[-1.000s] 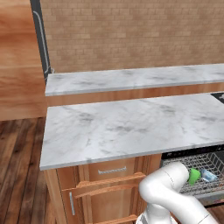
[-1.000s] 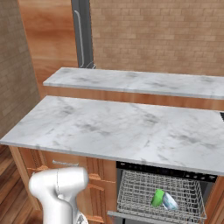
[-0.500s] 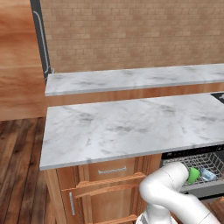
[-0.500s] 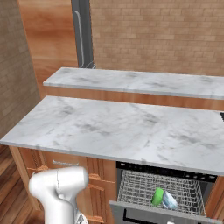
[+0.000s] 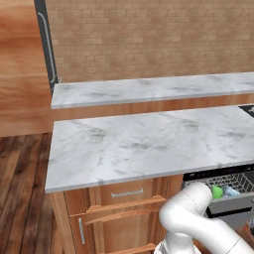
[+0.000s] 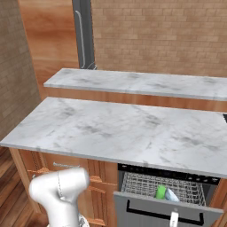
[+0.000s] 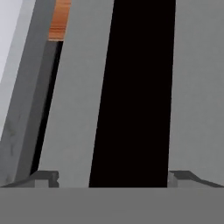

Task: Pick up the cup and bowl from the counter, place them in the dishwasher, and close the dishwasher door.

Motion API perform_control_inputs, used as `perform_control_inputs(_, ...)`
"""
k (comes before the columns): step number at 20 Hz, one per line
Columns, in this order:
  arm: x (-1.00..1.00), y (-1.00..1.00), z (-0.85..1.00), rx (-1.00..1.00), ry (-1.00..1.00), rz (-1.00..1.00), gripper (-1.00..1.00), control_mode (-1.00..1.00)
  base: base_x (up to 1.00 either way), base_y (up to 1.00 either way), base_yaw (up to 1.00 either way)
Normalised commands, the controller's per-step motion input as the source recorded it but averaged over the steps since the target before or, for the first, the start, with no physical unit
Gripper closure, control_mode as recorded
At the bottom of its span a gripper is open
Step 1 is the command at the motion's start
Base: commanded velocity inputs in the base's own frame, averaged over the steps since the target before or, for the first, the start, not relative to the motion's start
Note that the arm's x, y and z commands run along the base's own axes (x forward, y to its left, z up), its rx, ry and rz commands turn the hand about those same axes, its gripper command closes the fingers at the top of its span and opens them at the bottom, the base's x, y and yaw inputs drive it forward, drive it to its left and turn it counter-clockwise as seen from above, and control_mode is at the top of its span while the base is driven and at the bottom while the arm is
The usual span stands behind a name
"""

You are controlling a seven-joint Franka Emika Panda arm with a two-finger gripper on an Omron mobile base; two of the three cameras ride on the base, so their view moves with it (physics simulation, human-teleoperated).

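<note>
Gripper (image 7: 113, 177) jaws stood wide apart and held nothing; I saw its 2 dark fingertips (image 7: 43, 178) at the bottom of the hand view, pressed up close to a flat grey panel with a black strip, which I took for the dishwasher door (image 6: 164, 213).

From my right base view the dishwasher (image 6: 168, 170) sat under the right part of the counter (image 6: 119, 131), its black top strip just below the marble edge. The door was part-way up, tilted, with the wire rack (image 6: 137, 182) visible above its top edge. Inside that rack I saw the green cup (image 6: 160, 192) and, touching it on its right, the pale bowl (image 6: 171, 195), which leaned rather than sat flat.

My left base view showed the same 2 items: the cup (image 5: 217, 191) and the bowl (image 5: 230, 190) in the rack, partly hidden by the arm (image 5: 186, 213). Wooden drawers (image 5: 119, 208) sat left of the dishwasher. A narrower marble ledge (image 5: 149, 89) ran behind the counter.
</note>
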Motion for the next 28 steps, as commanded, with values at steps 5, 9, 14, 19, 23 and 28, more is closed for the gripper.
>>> perform_control_inputs(5,0.61,-0.07,-0.64,0.00,-0.20,0.03,-1.00,-1.00,0.00,0.00,0.00)
perform_control_inputs(9,0.65,-0.07,-0.66,0.00,-0.19,0.03,-1.00,-1.00,0.00,0.00,0.00)
perform_control_inputs(14,0.70,-0.09,-0.67,0.00,-0.19,0.03,-1.00,-1.00,0.00,0.00,0.00)
perform_control_inputs(19,0.68,-0.08,-0.65,0.00,-0.19,0.03,-1.00,-1.00,0.00,0.00,0.00)
perform_control_inputs(23,0.61,-0.06,-0.68,0.00,-0.20,0.03,-1.00,-1.00,0.00,0.00,0.00)
perform_control_inputs(28,0.65,-0.07,-0.68,0.00,-0.19,0.03,-1.00,-1.00,0.00,0.00,0.00)
